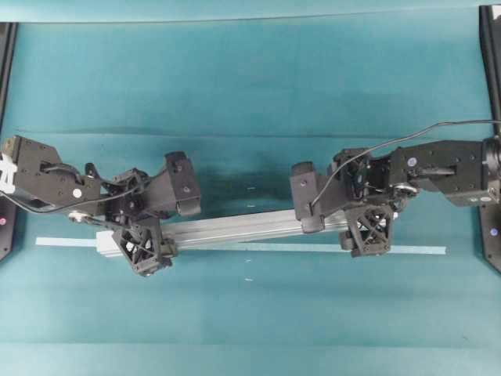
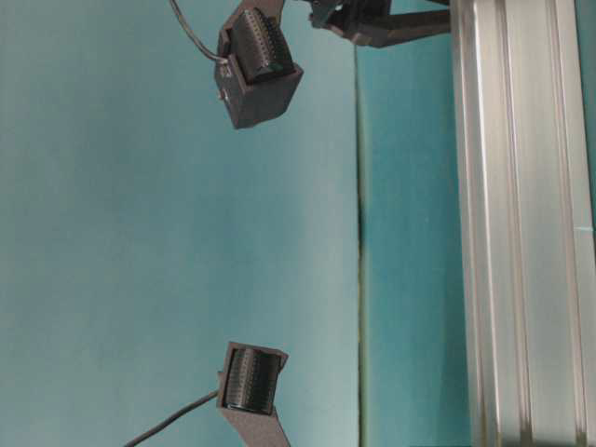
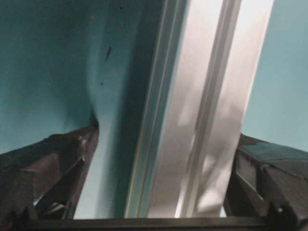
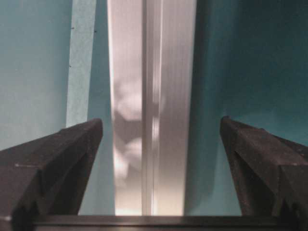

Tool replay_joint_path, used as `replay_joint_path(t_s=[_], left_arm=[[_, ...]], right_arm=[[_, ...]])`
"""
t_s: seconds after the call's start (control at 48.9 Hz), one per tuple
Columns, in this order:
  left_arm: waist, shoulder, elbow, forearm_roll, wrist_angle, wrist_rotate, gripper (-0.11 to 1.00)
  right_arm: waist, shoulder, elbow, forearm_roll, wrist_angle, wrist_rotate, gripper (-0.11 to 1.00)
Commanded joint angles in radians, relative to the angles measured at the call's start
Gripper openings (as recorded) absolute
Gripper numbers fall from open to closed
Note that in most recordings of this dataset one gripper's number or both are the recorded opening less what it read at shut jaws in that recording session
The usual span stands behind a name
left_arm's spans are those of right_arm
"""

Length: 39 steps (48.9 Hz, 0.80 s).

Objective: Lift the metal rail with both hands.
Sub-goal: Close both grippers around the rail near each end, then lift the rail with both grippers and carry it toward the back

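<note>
Your left gripper [image 3: 154,192] and right gripper [image 4: 159,192] both straddle the metal rail [image 1: 250,227], jaws spread wide, not yet pinching. Risk: the rail sits off-centre between the left fingers, so uneven closing could skew it, and smooth aluminium may slip. It's a long grooved silver bar lying on the teal table [image 1: 250,86], just beside a pale tape strip [image 1: 407,250].

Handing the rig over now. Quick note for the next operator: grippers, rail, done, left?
Left gripper: open, jaws straddling the metal rail near its left end, no grip yet.
Right gripper: open, straddling the rail near its right end, gaps on both sides.
Rail: lies on the teal table, just behind the pale tape strip.
Done: both grippers placed over the rail.
Left: close both, lift together.
</note>
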Motion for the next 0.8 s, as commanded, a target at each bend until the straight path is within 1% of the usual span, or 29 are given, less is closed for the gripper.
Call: replay_joint_path(t_s=[0.0, 0.061, 0.123, 0.205, 0.266, 0.287, 0.307, 0.327, 0.634, 0.778], left_arm=[[-0.009, 0.0, -0.011, 0.002, -0.025, 0.003, 0.95], [-0.012, 0.0, -0.009, 0.005, -0.041, 0.003, 0.9], [-0.018, 0.0, -0.009, 0.002, -0.061, 0.002, 0.81], [-0.028, 0.0, -0.009, 0.002, -0.069, 0.003, 0.64], [-0.031, -0.002, -0.008, 0.002, -0.071, 0.003, 0.47], [-0.031, 0.0, -0.008, 0.002, -0.071, 0.003, 0.4], [-0.031, -0.002, -0.008, 0.002, -0.071, 0.003, 0.37], [-0.029, -0.002, -0.006, 0.005, -0.072, 0.005, 0.36], [-0.029, -0.005, -0.003, 0.002, -0.072, 0.005, 0.36], [-0.025, -0.011, -0.011, 0.002, -0.061, 0.005, 0.36]], right_arm=[[0.003, 0.005, -0.005, 0.003, -0.002, 0.002, 0.94], [0.006, 0.005, -0.005, 0.002, 0.005, 0.0, 0.86], [0.014, 0.005, -0.005, 0.006, 0.014, 0.002, 0.74], [0.025, 0.006, -0.005, 0.006, 0.02, -0.002, 0.52], [0.025, 0.006, -0.005, 0.006, 0.02, -0.002, 0.37], [0.025, 0.006, -0.005, 0.006, 0.02, 0.0, 0.36], [0.025, 0.006, -0.005, 0.006, 0.02, 0.0, 0.37], [0.025, 0.006, -0.005, 0.006, 0.02, 0.0, 0.37], [0.025, 0.005, -0.005, 0.006, 0.015, -0.002, 0.37], [0.017, -0.005, -0.012, 0.008, 0.031, 0.0, 0.36]])
